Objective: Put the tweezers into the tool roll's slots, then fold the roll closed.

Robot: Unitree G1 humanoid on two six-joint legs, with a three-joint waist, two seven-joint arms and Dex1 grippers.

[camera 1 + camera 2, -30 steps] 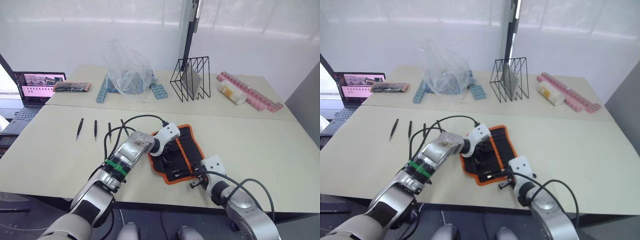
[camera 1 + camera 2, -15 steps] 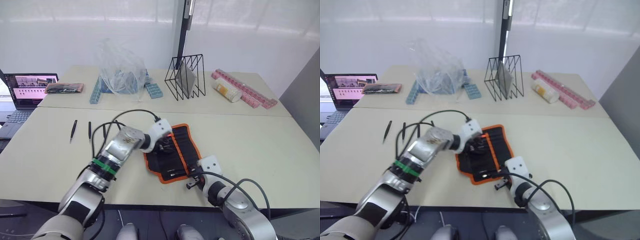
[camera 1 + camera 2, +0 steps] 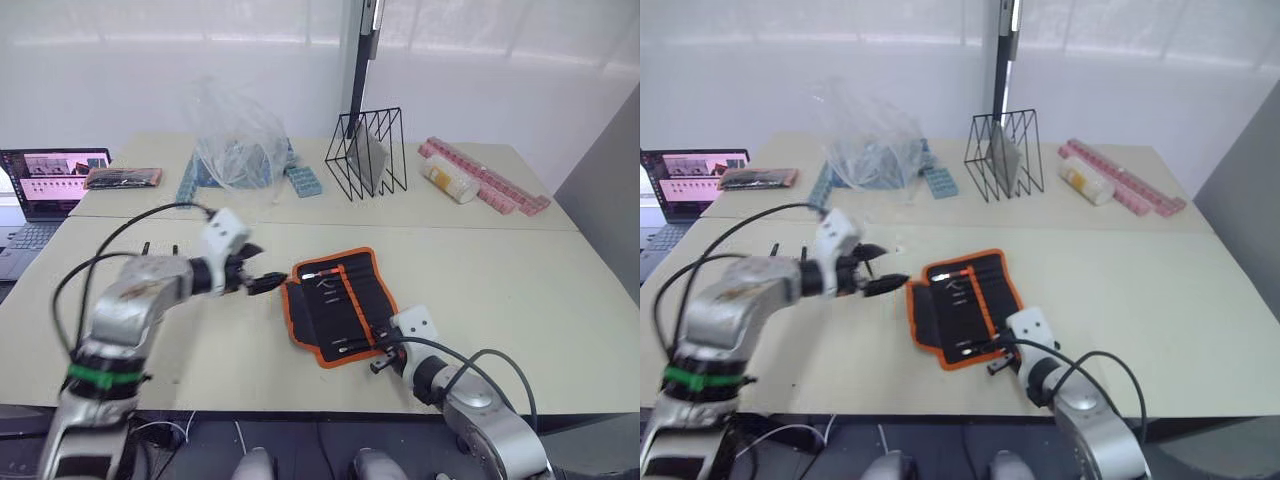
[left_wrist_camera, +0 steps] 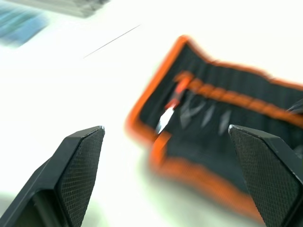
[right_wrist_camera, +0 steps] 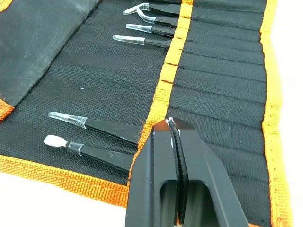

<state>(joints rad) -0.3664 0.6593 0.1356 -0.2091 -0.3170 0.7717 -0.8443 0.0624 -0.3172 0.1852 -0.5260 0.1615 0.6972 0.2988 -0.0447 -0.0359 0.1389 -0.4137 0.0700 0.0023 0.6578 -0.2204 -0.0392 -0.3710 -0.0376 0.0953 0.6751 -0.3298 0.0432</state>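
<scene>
1. Roll [image 3: 337, 306]: lies open and flat on the near table [image 3: 520, 290], orange trim all round, an orange strip down its middle.
2. Slots [image 5: 222, 71]: rows of narrow black pockets beyond the orange strip. In the right wrist view six tools sit tucked in them, four at one end and two at the other, their capped tips lying on the bare inner face.
3. Tweezers [image 3: 146, 247]: loose ones lie on the table well to the left of the roll, partly hidden by the left arm; the count cannot be told.
4. Right gripper [image 5: 176, 137]: fingers pressed together, empty, tip resting on the roll near the orange strip at its near end; in my judgement it pins the roll.
5. Left gripper [image 3: 250, 278]: fingers spread wide, empty, just off the roll's left edge, between the roll and the loose tweezers.
6. Far table: plastic bag [image 3: 238, 135], wire rack [image 3: 368, 155]; laptop off the table, beyond its left edge.
7. Risks, as judged:
   - thin tweezers lying flat may slip from wide pads or skid when pinched;
   - cables of the left arm may sweep the loose tweezers;
   - if the right tip lifts, the roll may shift during insertion.
</scene>
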